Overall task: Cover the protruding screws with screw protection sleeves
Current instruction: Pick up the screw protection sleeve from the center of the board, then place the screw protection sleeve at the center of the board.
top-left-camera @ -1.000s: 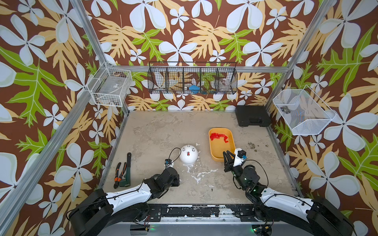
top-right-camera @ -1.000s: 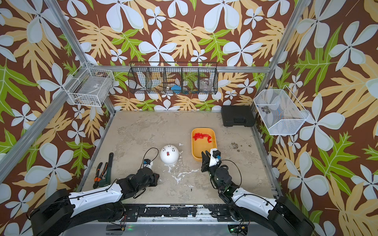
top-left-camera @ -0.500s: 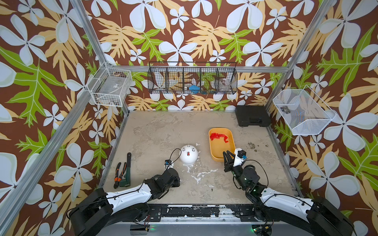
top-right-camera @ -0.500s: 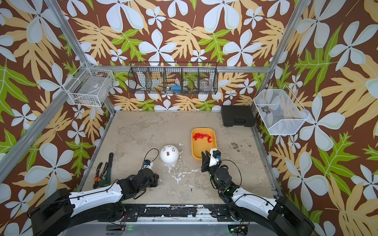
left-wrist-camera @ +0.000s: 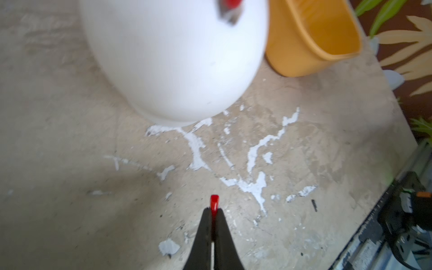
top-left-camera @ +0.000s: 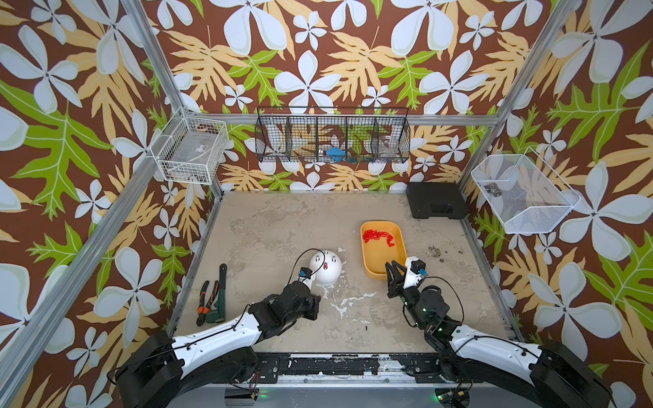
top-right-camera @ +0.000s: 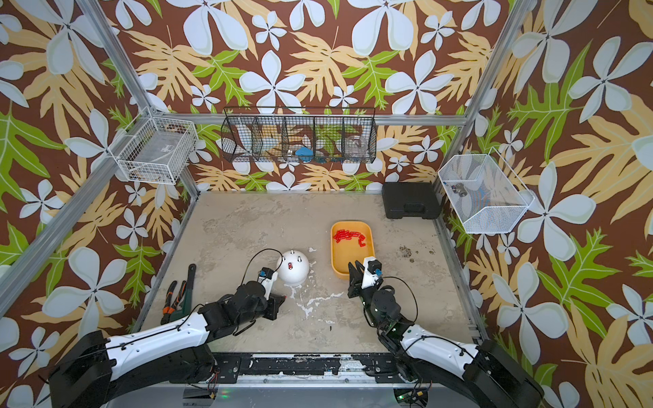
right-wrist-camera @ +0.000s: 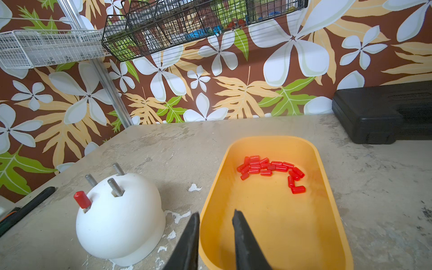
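A white dome (right-wrist-camera: 119,224) stands mid-table, also seen in both top views (top-left-camera: 327,273) (top-right-camera: 293,273). Three bare protruding screws (right-wrist-camera: 115,187) stick out of it. A fourth wears a red sleeve (right-wrist-camera: 81,199). My left gripper (left-wrist-camera: 213,210) is low over the table in front of the dome (left-wrist-camera: 175,58), shut on one red sleeve (left-wrist-camera: 214,202) that pokes out past its fingertips. Several screw protection sleeves (right-wrist-camera: 268,167) lie at the far end of the orange tray (right-wrist-camera: 268,210). My right gripper (right-wrist-camera: 215,213) is open and holds nothing, its jaws well above the tray's near rim.
Pliers and a dark hand tool (top-left-camera: 210,300) lie at the table's left edge. A black case (top-left-camera: 436,200) sits in the back right corner. Wire baskets (top-left-camera: 332,139) hang on the walls. White paint flecks (left-wrist-camera: 252,187) mark the tabletop in front of the dome.
My left gripper's jaws have closed on the red sleeve in front of the dome. The right arm has not moved.
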`<state>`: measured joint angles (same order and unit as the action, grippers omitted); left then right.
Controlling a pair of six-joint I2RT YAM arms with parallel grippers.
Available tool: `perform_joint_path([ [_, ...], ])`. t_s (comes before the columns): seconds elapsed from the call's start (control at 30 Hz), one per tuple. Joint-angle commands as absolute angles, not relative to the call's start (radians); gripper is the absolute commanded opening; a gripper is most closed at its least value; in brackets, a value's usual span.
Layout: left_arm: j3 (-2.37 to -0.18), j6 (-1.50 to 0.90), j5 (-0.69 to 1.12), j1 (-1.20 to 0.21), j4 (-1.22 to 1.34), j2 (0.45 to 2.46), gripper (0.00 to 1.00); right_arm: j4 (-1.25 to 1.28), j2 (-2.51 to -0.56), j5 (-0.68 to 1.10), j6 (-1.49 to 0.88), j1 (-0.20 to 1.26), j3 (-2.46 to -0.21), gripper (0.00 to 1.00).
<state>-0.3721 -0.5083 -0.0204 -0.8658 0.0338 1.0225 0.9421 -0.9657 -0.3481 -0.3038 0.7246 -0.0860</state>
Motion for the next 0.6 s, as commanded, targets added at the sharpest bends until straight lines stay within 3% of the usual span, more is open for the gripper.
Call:
perform_joint_path([
  [0.0, -0.364, -0.327, 0.156, -0.872, 0.154, 1.047, 0.01, 0.991, -0.949, -0.368, -0.305, 0.724, -0.075, 0.27],
  [0.3, -0.639, 0.021, -0.041, -0.976, 0.064, 1.396, 0.0, 1.057, -0.85, -0.386, -0.299, 0.725, -0.003, 0.27],
  [0.57, -0.799, 0.302, -0.15, -1.053, -0.157, 1.51, 0.0, 1.095, -0.774, -0.409, -0.312, 0.725, 0.046, 0.27],
])
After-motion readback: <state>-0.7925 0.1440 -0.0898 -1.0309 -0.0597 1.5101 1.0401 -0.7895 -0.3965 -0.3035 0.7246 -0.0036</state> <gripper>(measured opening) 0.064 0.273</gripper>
